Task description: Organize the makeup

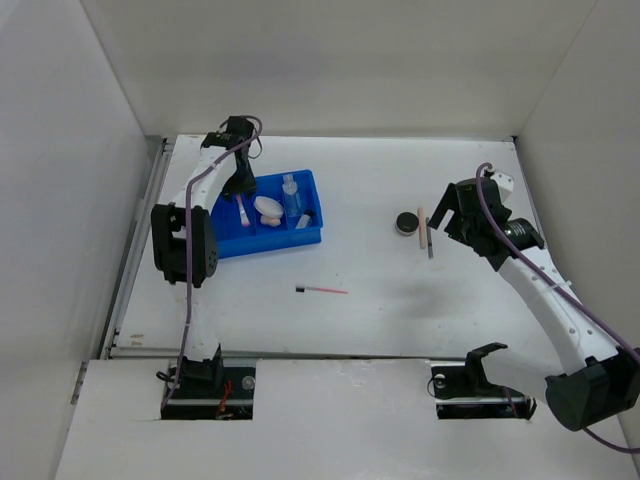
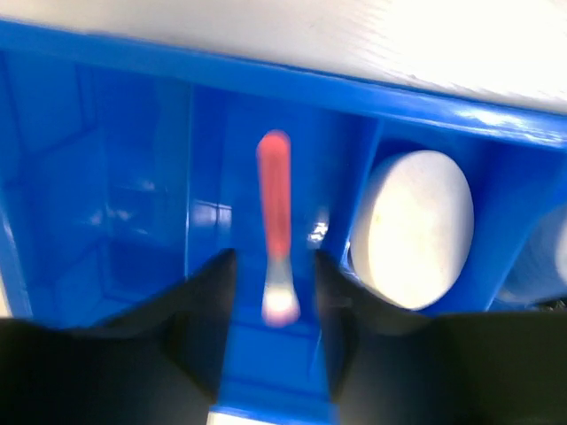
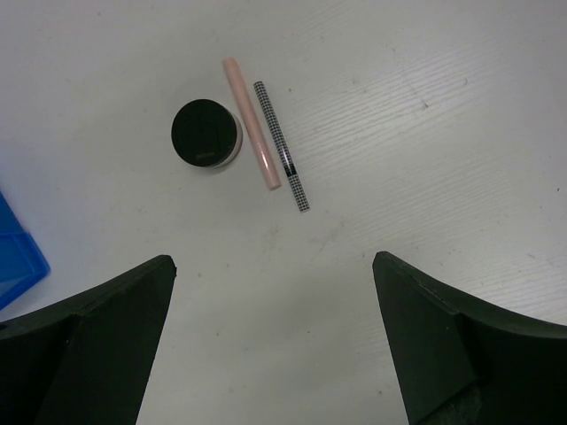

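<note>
The blue tray (image 1: 226, 243) stands at the back left. My left gripper (image 1: 241, 192) hovers over it, open. A blurred pink-handled brush (image 2: 275, 208) lies in the compartment between the parted fingers, clear of both. A white puff (image 2: 416, 228) fills the compartment to its right. In the top view the tray also holds a peach sponge (image 1: 270, 220) and clear bottles (image 1: 291, 194). A second brush (image 1: 322, 290) lies on the table. My right gripper (image 3: 273, 259) is wide open and empty, short of the black jar (image 3: 205, 133), the beige stick (image 3: 251, 122) and the dark pencil (image 3: 282, 144).
White walls close in the table on the left, back and right. A corner of the blue tray (image 3: 18, 257) shows at the left edge of the right wrist view. The arm bases sit at the near edge.
</note>
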